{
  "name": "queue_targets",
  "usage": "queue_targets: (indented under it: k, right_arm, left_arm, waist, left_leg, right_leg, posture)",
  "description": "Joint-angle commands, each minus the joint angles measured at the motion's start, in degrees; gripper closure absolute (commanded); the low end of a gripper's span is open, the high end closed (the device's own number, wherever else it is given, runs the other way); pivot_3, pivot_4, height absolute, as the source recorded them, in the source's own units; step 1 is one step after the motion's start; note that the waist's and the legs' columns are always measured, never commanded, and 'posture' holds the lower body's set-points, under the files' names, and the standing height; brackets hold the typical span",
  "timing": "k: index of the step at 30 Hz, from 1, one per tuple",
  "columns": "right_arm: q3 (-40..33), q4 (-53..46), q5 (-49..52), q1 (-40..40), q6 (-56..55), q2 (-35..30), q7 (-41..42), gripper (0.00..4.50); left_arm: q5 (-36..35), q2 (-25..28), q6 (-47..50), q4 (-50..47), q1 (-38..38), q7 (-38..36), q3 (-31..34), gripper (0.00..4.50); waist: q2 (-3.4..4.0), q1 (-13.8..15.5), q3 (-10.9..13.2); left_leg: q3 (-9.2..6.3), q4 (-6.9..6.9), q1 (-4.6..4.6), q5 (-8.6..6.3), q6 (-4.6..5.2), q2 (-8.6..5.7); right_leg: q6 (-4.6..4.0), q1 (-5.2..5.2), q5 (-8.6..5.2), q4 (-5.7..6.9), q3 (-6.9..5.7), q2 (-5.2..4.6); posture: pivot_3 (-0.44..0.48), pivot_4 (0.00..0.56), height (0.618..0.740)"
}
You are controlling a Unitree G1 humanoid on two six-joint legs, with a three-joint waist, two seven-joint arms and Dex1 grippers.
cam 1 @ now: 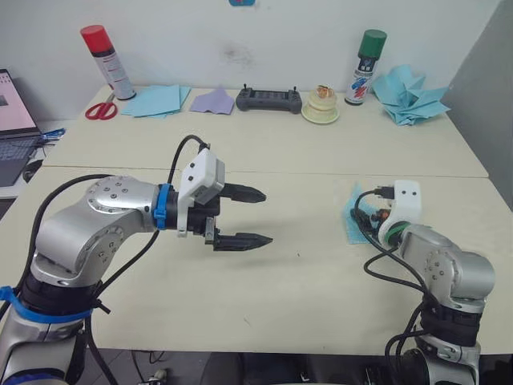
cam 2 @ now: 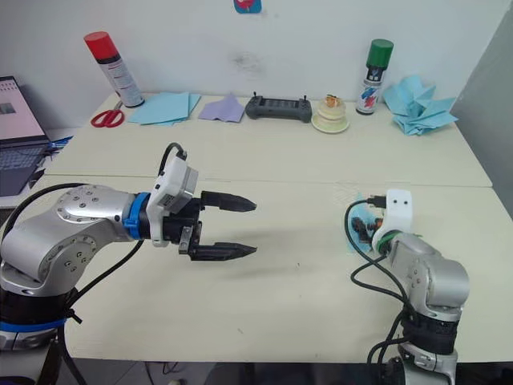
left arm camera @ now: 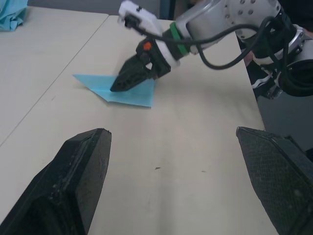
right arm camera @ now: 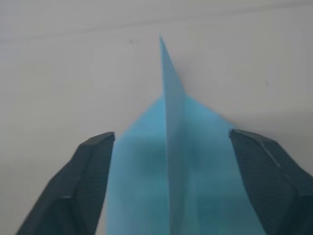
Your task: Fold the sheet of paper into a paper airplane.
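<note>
The sheet of paper lies folded as a light-blue paper airplane (right arm camera: 171, 112) on the table, right of centre, its pointed nose facing away from my right wrist and its centre ridge raised. My right gripper (right arm camera: 171, 133) is open and low over it, one finger on each side of the ridge; the left wrist view shows its fingertips (left arm camera: 122, 84) down on the paper airplane (left arm camera: 139, 95). Well left of the paper, my left gripper (cam 1: 267, 216) hovers open and empty above the table's middle, fingers pointing toward the right arm.
Along the far edge stand a red-capped spray can (cam 1: 107, 60), scissors (cam 1: 100, 110), a stack of light-blue sheets (cam 1: 156, 100), a lavender paper (cam 1: 212, 100), a black controller (cam 1: 268, 99), a small cake-like object on a plate, a green-capped can (cam 1: 366, 68) and a heap of blue darts (cam 1: 410, 96). A laptop (cam 1: 14, 128) sits far left.
</note>
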Motion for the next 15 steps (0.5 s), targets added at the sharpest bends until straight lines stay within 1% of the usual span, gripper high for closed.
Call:
queue_targets:
  k: [1,2,3,5,6,7,8,9,10,12,15]
  right_arm:
    - [-1.97,-2.32,4.19,-3.01,-1.01,-7.6,6.59,0.03]
    - [-1.26,-1.54,5.7,-2.49,-2.46,-10.81,10.23,0.03]
    - [0.56,-0.42,6.87,-0.28,-7.11,-16.25,17.34,0.03]
    - [3.6,2.95,5.64,8.54,-24.42,-29.03,36.49,0.03]
    - [3.56,6.07,4.11,14.39,-35.82,-34.89,47.31,0.03]
    - [3.17,10.23,2.13,19.42,-45.37,-39.63,54.51,0.03]
    - [1.98,14.97,0.96,23.22,-53.01,-42.78,59.3,0.03]
    - [1.04,18.73,0.76,25.62,-57.45,-44.99,62.53,0.03]
    - [-0.48,21.24,2.0,27.38,-58.72,-46.59,65.41,0.03]
    - [-2.98,24.57,4.5,26.94,-58.21,-47.96,66.47,0.03]
    - [-4.8,27.09,5.68,25.0,-57.1,-48.66,65.64,0.03]
  left_arm:
    - [2.95,0.43,-3.89,1.55,6.23,2.43,5.14,0.0]
    - [4.1,0.2,-5.26,2.22,8.4,3.12,6.18,0.0]
    - [5.48,0.04,-6.77,2.95,10.84,3.97,7.22,0.0]
    - [8.38,-0.4,-9.92,4.81,15.44,6.49,10.32,0.0]
    - [9.96,-0.67,-11.35,6.04,17.5,8.46,12.36,0.0]
    - [11.61,-0.73,-12.86,7.21,19.32,10.11,14.15,0.0]
    - [14.73,-0.69,-15.69,8.8,20.99,12.59,15.84,0.0]
    - [16.76,-0.67,-16.88,9.88,22.08,14.79,17.2,0.0]
    - [16.62,-0.88,-16.49,10.2,23.27,16.01,19.52,0.0]
    - [17.8,-0.78,-18.3,10.39,26.69,17.23,23.77,0.0]
    - [18.82,-0.73,-19.6,11.1,30.0,18.07,27.34,0.0]
  waist:
    - [0.03,-0.05,0.01]
    - [0.03,-0.05,0.01]
    - [0.02,-0.01,0.01]
    - [0.02,0.62,0.01]
    - [0.04,1.09,0.02]
    - [0.03,1.59,0.01]
    - [0.0,1.61,0.01]
    - [-0.02,1.55,0.02]
    - [-0.03,1.51,0.03]
    - [-0.04,1.06,0.03]
    - [-0.04,0.27,0.03]
  left_leg:
    - [0.02,-0.01,0.01,0.0,0.0,0.0]
    - [0.04,-0.03,0.01,0.0,0.0,-0.02]
    - [0.04,-0.05,0.0,0.0,0.01,-0.01]
    - [-0.02,-0.1,-0.08,-0.01,0.02,0.01]
    - [-0.05,-0.11,-0.13,-0.01,0.02,0.0]
    - [-0.06,-0.16,-0.17,-0.02,0.03,0.02]
    - [0.0,-0.14,-0.22,-0.04,0.06,0.01]
    - [0.09,-0.12,-0.23,-0.05,0.08,0.03]
    - [0.16,-0.09,-0.24,-0.05,0.08,0.02]
    - [0.34,-0.07,-0.18,-0.05,0.08,0.02]
    - [0.62,-0.08,0.12,-0.05,0.08,0.1]
  right_leg:
    - [0.0,0.0,0.0,-0.03,0.02,0.0]
    - [0.0,0.0,0.0,-0.04,0.02,-0.03]
    - [0.0,0.01,0.0,-0.12,0.01,-0.04]
    - [-0.01,0.01,0.0,-0.28,-0.09,-0.04]
    - [0.0,0.02,0.0,-0.41,-0.13,-0.05]
    - [-0.01,0.06,0.0,-0.65,-0.21,-0.06]
    - [0.06,0.11,-0.04,-0.72,-0.26,-0.12]
    - [0.09,0.12,-0.06,-0.75,-0.25,-0.16]
    - [0.08,0.12,-0.06,-0.74,-0.18,-0.18]
    - [0.1,0.12,-0.03,-0.67,-0.04,-0.23]
    - [0.08,0.19,0.01,-0.56,0.17,-0.22]
  posture:
    - [0.0,0.15,0.74]
    - [0.0,0.15,0.74]
    - [0.0,0.15,0.74]
    - [0.0,0.15,0.74]
    - [0.0,0.15,0.74]
    - [0.0,0.15,0.74]
    - [0.0,0.15,0.74]
    - [0.0,0.15,0.74]
    - [0.0,0.15,0.74]
    - [0.0,0.15,0.74]
    - [0.0,0.15,0.74]
